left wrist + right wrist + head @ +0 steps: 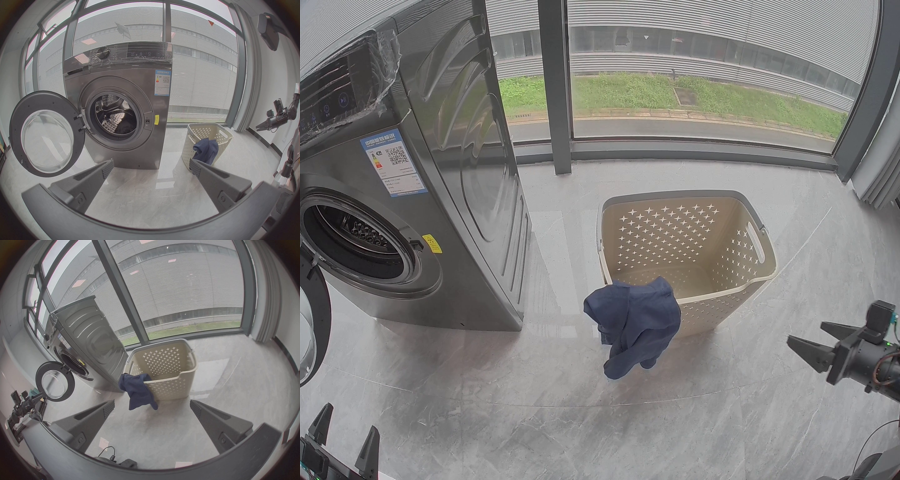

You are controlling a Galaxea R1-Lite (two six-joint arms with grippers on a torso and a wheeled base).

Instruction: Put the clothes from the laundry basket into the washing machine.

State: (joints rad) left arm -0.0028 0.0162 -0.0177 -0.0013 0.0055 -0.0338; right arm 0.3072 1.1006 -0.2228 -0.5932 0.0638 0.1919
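A cream laundry basket stands on the floor before the window. A dark blue garment hangs over its near left rim and down the outside. Left of it is the grey washing machine, its round door swung open and the drum showing. My left gripper is open, low at the near left. My right gripper is open at the right, well short of the basket.
Tall windows with a dark pillar run behind the basket. A curtain hangs at the far right. The grey tiled floor lies open between the machine, the basket and my arms.
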